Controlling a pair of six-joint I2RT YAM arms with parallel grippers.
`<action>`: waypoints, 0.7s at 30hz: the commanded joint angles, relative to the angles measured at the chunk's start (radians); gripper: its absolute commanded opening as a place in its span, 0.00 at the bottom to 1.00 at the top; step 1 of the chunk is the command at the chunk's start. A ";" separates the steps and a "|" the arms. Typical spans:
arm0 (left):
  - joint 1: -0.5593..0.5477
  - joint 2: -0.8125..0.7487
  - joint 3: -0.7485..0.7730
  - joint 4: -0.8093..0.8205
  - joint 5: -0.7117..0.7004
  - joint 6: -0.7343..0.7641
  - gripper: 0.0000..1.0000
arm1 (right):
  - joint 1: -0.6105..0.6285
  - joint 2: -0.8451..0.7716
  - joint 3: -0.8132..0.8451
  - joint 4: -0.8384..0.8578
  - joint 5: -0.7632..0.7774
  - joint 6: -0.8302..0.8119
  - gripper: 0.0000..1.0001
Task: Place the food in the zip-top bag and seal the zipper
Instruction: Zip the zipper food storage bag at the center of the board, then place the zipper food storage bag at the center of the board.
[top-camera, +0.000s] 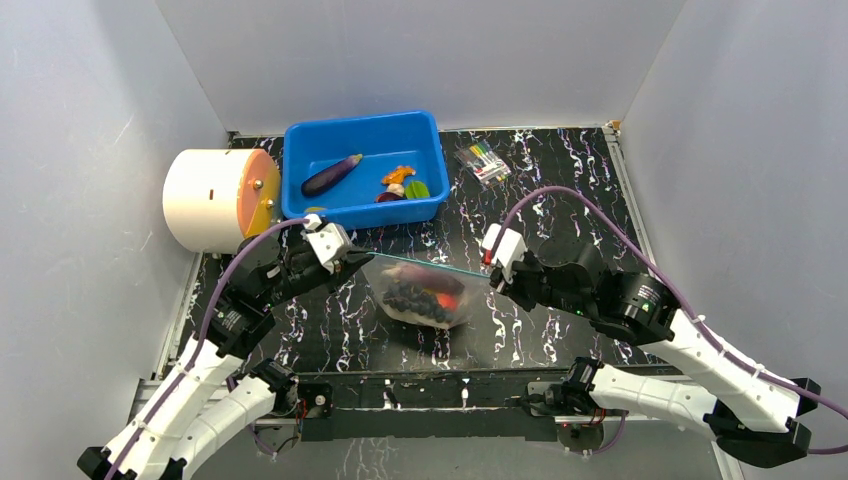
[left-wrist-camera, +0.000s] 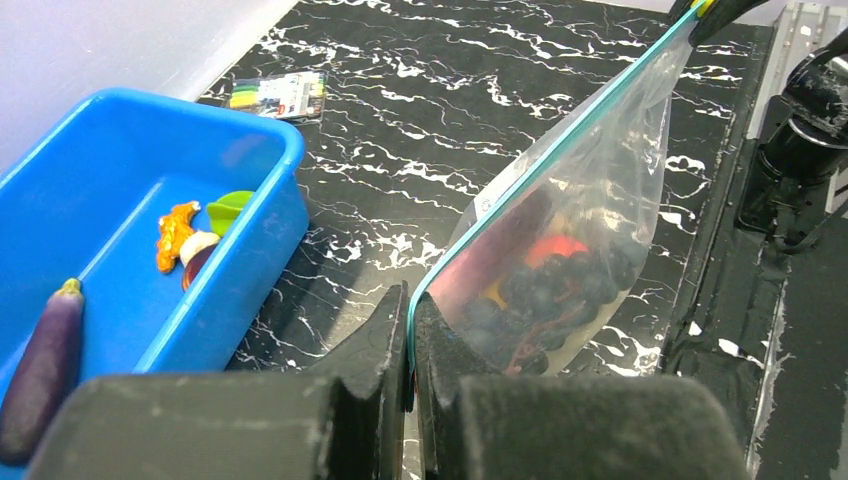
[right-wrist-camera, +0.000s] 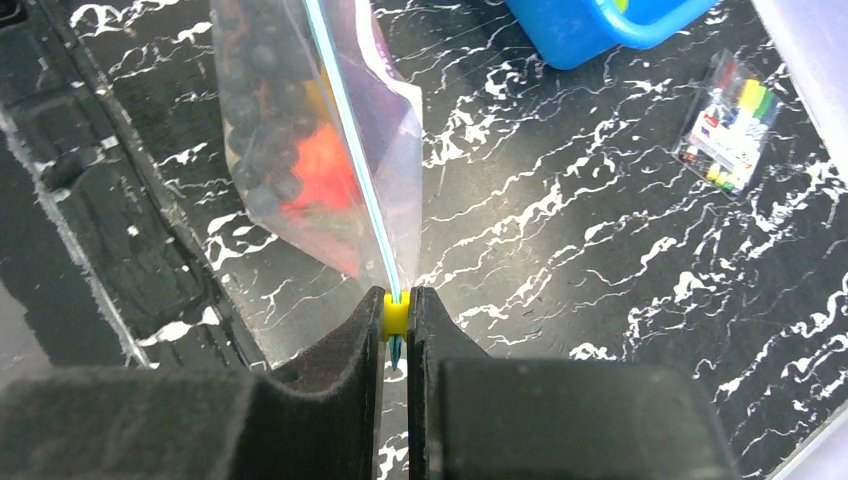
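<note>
The clear zip-top bag (top-camera: 428, 293) hangs stretched between my two grippers above the table. Inside it I see dark grapes (left-wrist-camera: 560, 290), an orange-red piece (right-wrist-camera: 322, 170) and a bit of yellow. Its teal zipper (left-wrist-camera: 545, 165) runs taut along the top edge. My left gripper (left-wrist-camera: 410, 318) is shut on the zipper's left end. My right gripper (right-wrist-camera: 396, 300) is shut on the small yellow slider (right-wrist-camera: 396, 315) at the zipper's right end. More food lies in the blue bin (top-camera: 425, 130): a purple eggplant (top-camera: 331, 174), an orange piece (top-camera: 398, 175) and a green slice (top-camera: 417, 188).
A white and orange cylinder (top-camera: 215, 200) lies left of the bin. A clear packet of markers (top-camera: 482, 162) lies at the back right of the black marbled table (top-camera: 560, 190). Grey walls close in both sides and the back.
</note>
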 joint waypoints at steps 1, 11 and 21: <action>0.025 0.008 0.079 -0.062 0.017 0.015 0.00 | -0.012 -0.032 0.019 -0.055 -0.141 0.034 0.00; 0.024 0.039 0.212 -0.420 -0.051 -0.225 0.01 | -0.012 0.020 -0.136 0.315 -0.487 0.469 0.00; 0.024 0.107 0.140 -0.238 -0.172 -0.294 0.41 | -0.012 0.012 -0.421 0.617 -0.047 0.855 0.00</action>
